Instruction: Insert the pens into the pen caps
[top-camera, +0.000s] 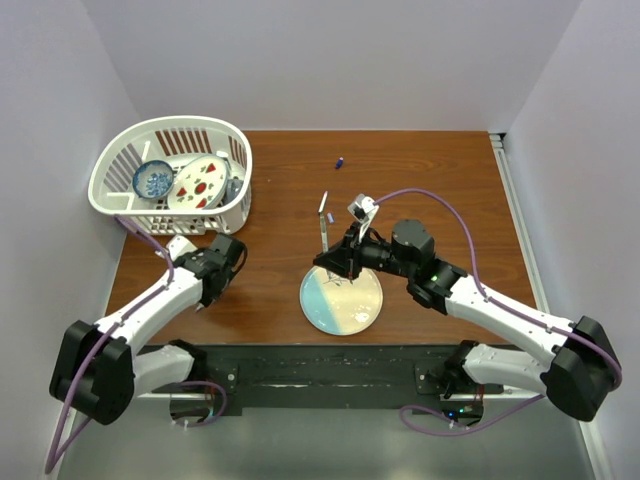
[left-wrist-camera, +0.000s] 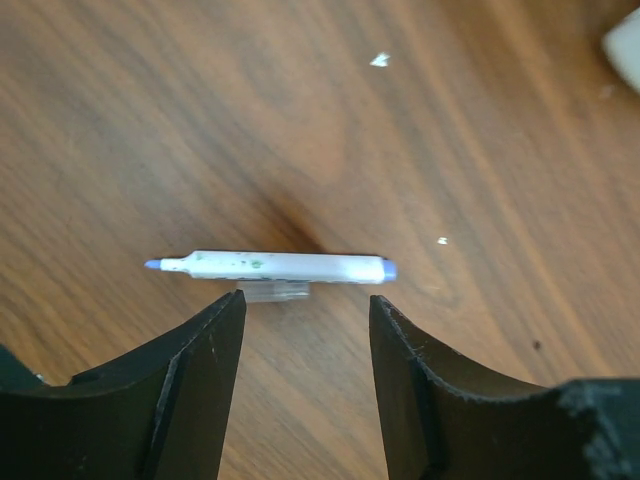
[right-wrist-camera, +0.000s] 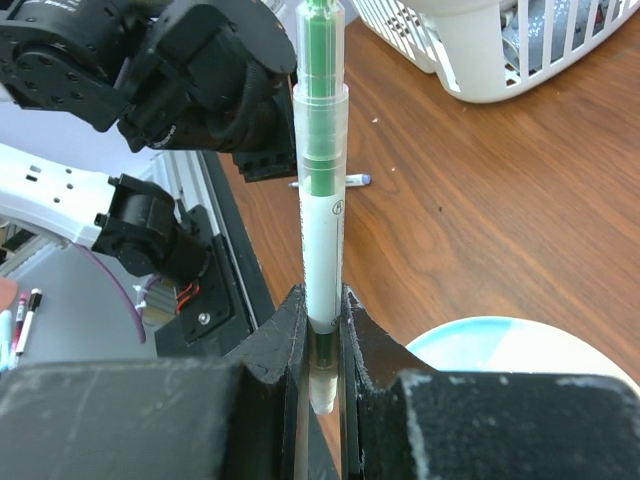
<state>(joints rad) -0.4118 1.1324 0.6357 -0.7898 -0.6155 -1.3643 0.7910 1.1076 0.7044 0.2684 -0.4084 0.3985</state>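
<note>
My right gripper (right-wrist-camera: 322, 330) is shut on a white pen (right-wrist-camera: 322, 250) with a green core. The pen stands up out of the jaws and wears a clear cap (right-wrist-camera: 321, 120) with a green end. From above, this gripper (top-camera: 333, 265) is at the plate's far edge, with the pen (top-camera: 323, 225) rising beyond it. My left gripper (left-wrist-camera: 305, 310) is open just short of a white pen (left-wrist-camera: 270, 266) with blue ends that lies crosswise on the table. A small clear piece (left-wrist-camera: 272, 292) lies against it. A tiny blue cap (top-camera: 340, 161) lies far back on the table.
A blue and cream plate (top-camera: 341, 298) lies at the table's near middle. A white basket (top-camera: 170, 180) with a bowl and a dish stands at the back left. The left arm (right-wrist-camera: 200, 70) is close to the held pen in the right wrist view.
</note>
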